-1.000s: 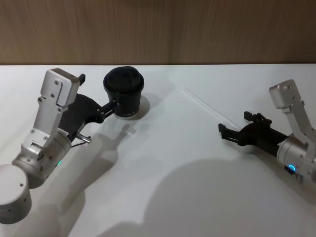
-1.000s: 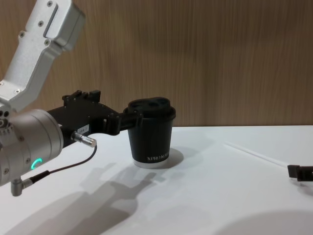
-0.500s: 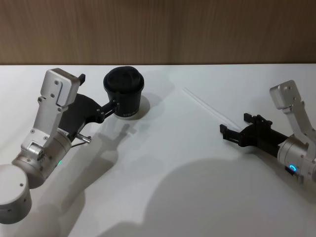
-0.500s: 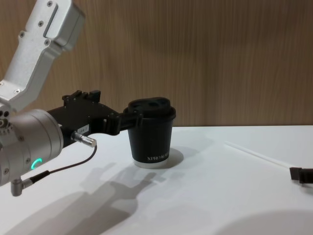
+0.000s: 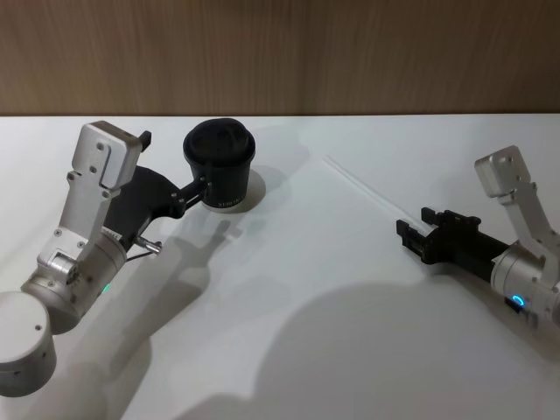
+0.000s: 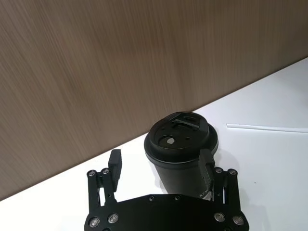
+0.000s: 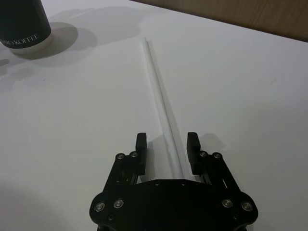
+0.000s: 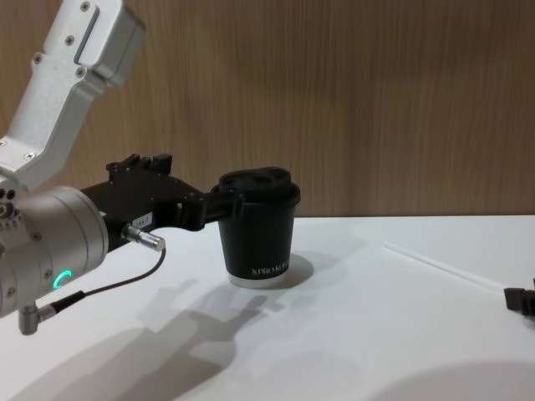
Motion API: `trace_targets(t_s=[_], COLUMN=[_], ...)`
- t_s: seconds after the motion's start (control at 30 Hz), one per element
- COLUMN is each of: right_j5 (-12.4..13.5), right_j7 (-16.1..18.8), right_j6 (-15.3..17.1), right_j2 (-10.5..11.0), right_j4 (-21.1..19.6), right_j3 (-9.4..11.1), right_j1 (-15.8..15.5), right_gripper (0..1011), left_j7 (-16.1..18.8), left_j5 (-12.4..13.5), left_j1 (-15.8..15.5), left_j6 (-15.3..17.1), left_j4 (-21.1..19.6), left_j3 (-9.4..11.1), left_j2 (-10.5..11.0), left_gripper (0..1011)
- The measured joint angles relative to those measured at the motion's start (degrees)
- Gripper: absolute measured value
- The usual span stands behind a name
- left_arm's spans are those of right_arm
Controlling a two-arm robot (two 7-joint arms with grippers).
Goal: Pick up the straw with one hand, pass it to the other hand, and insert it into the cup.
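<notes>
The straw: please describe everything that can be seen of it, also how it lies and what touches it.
The straw is thin, straight and whitish, plastic by its look. It lies flat on the white table, slanting from a spot apart from the cup toward the right pincer, whose open fingers stand on either side of its near end; whether they touch it cannot be told.

Smooth matt white on the table (image 5: 289, 332), lower frame. Brown wood grain with a soft sheen on the wall (image 5: 280, 52) along the top. Matt black paper on the cup (image 5: 229, 188), upper left, under a smooth black plastic lid (image 5: 219, 142). Thin translucent white plastic for the straw (image 7: 160, 96). Matt black on the left gripper (image 6: 161, 161) and right gripper (image 7: 167, 144). Satin silver metal on the left arm (image 5: 87, 201).
</notes>
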Motion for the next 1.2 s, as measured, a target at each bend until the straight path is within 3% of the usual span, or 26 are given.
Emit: trace_targets(t_s=[0.43,0.87,1.2], right_j5=[0.2,0.4,1.6], right_j7=[0.3,0.3,0.0], right_j6=[-0.1,-0.4,-4.7], right_j2=[0.1,-0.1,-0.6], right_j4=[0.4,0.6,-0.8], right_j3=[-0.5,-0.3,1.5], right_j1=[0.1,0.0,-1.2], right_gripper=[115,16,3], left_j7=[0.0,0.0,0.0], left_j5=[0.0,0.0,0.0], left_j1=[0.0,0.0,0.0], left_j6=[0.0,0.0,0.0], left_j4=[0.0,0.0,0.0], left_j3=[0.0,0.0,0.0], left_j2=[0.0,0.0,0.0], left_gripper=[1003,1003,1003])
